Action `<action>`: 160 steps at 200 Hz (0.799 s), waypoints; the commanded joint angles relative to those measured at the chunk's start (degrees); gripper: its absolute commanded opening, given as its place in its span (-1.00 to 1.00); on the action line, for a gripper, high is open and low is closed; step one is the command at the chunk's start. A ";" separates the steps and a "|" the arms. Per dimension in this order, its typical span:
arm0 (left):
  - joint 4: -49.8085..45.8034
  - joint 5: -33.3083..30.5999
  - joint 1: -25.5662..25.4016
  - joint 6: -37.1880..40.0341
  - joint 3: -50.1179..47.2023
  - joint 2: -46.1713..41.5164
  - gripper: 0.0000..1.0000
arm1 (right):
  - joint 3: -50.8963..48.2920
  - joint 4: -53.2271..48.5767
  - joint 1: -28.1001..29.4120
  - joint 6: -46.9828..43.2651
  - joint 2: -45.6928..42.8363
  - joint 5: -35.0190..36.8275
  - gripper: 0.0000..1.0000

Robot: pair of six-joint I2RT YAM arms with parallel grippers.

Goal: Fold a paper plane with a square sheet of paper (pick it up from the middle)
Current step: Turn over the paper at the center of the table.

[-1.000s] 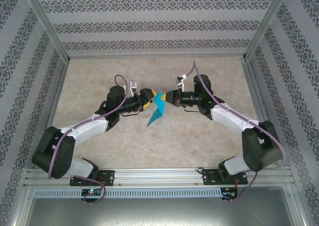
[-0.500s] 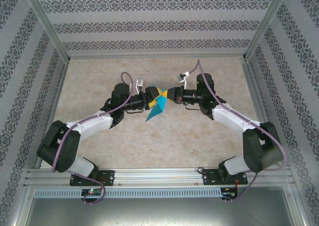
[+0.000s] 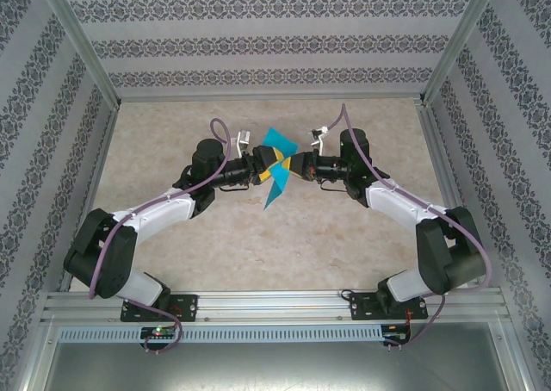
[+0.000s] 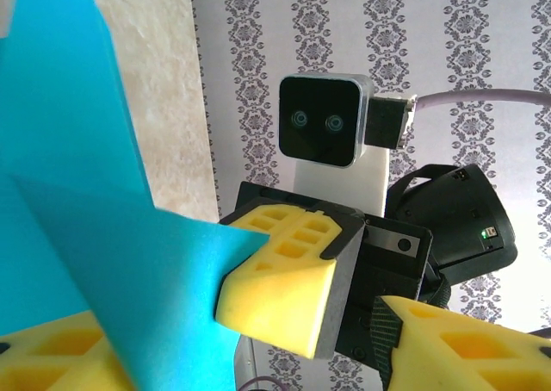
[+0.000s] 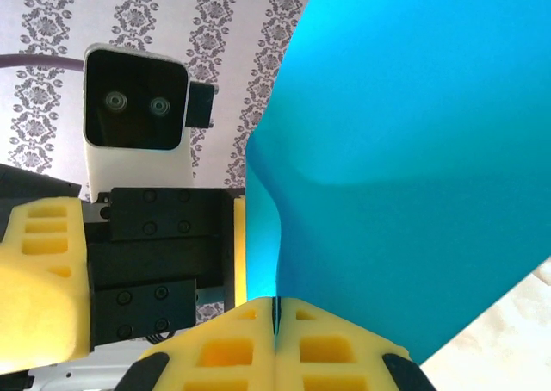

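The teal-blue sheet of paper (image 3: 277, 141) is folded and creased, and hangs in the air above the middle of the table. One flap stands up on the far side and a sharp tip (image 3: 272, 198) points toward the near side. My right gripper (image 3: 291, 167) (image 5: 275, 309) is shut on the paper (image 5: 413, 150), pads pressed together over its edge. My left gripper (image 3: 265, 169) (image 4: 250, 344) faces it, open. Its fingers (image 4: 465, 339) straddle the paper (image 4: 77, 193) and the right gripper's fingertips (image 4: 284, 270).
The beige table top (image 3: 258, 245) lies below both arms. Metal frame posts (image 3: 86, 64) and patterned walls (image 3: 275, 46) close in the left, right and far sides. The arm bases (image 3: 164, 305) sit on the rail at the near edge.
Both grippers have stayed roughly in place with the paper between them. The paper has turned, so a flap now stands up behind the grippers. The left jaws have narrowed a little.
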 commanded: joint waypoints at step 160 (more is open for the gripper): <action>-10.72 1.34 -0.70 5.34 3.79 0.35 -0.72 | -0.82 2.80 -1.01 0.81 0.60 -1.29 -0.76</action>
